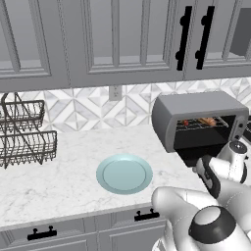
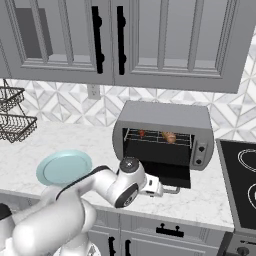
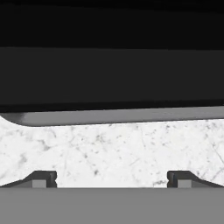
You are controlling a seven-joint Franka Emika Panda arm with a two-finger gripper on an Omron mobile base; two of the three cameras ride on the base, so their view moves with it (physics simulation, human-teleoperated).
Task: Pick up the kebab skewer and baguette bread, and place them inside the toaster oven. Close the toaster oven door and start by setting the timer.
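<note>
The toaster oven (image 1: pixel 196 110) (image 2: pixel 165 120) stands on the counter with its door (image 2: pixel 167 175) (image 1: pixel 193 156) dropped open. On the wire rack inside lie the kebab skewer (image 2: pixel 142 133) (image 1: pixel 186 122) at the left and the baguette bread (image 2: pixel 170 136) (image 1: pixel 209 120) at the right. My gripper (image 2: pixel 171 189) (image 3: pixel 111 180) is open and holds nothing. It sits low over the counter, just in front of the door's front edge. In the hand view the door's dark inner face and its grey handle (image 3: pixel 109 117) span the frame above the marble.
A bare teal plate (image 1: pixel 104 182) (image 2: pixel 46 176) lies on the marble counter left of the oven. A wire dish rack (image 1: pixel 24 132) (image 2: pixel 15 120) stands at the far left. A black cooktop (image 2: pixel 242 185) sits right of the oven. Wall cabinets hang overhead.
</note>
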